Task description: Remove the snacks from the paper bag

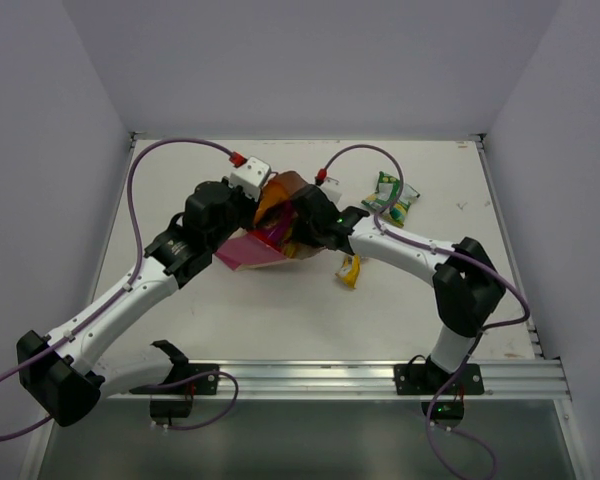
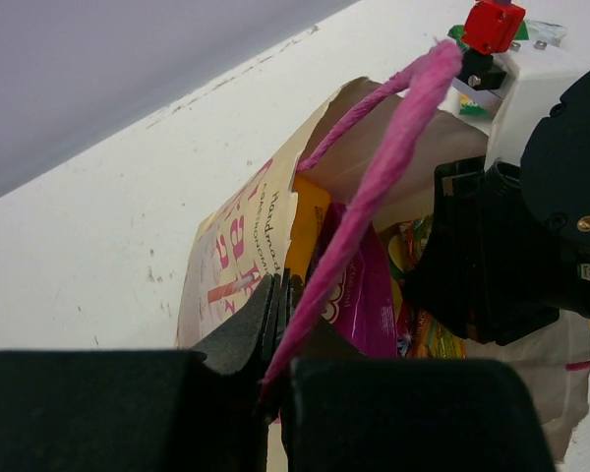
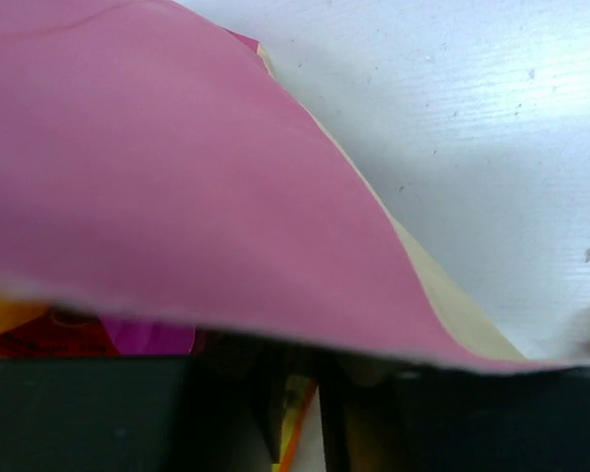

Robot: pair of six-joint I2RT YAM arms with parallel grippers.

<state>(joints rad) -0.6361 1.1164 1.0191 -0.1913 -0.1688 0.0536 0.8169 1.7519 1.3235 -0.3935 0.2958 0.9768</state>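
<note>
The paper bag (image 1: 248, 250) lies tipped near the table's middle, its mouth toward the right arm. My left gripper (image 1: 265, 203) is shut on the bag's pink cord handle (image 2: 374, 187); in the left wrist view the cord runs down between the jaws of the left gripper (image 2: 280, 329). A purple packet (image 2: 369, 295) and a yellow-orange one (image 2: 307, 221) show inside the bag (image 2: 241, 246). My right gripper (image 1: 302, 226) reaches into the bag's mouth. In the right wrist view the pink panel (image 3: 177, 197) hangs over the right gripper (image 3: 297, 418), whose jaws pinch a yellow-orange packet edge (image 3: 293, 425).
A green packet (image 1: 392, 197) lies on the table at the back right. A yellow packet (image 1: 349, 270) lies just right of the bag. The right arm's wrist (image 2: 531, 226) fills the right side of the left wrist view. The grey walls stand at the table's back and sides.
</note>
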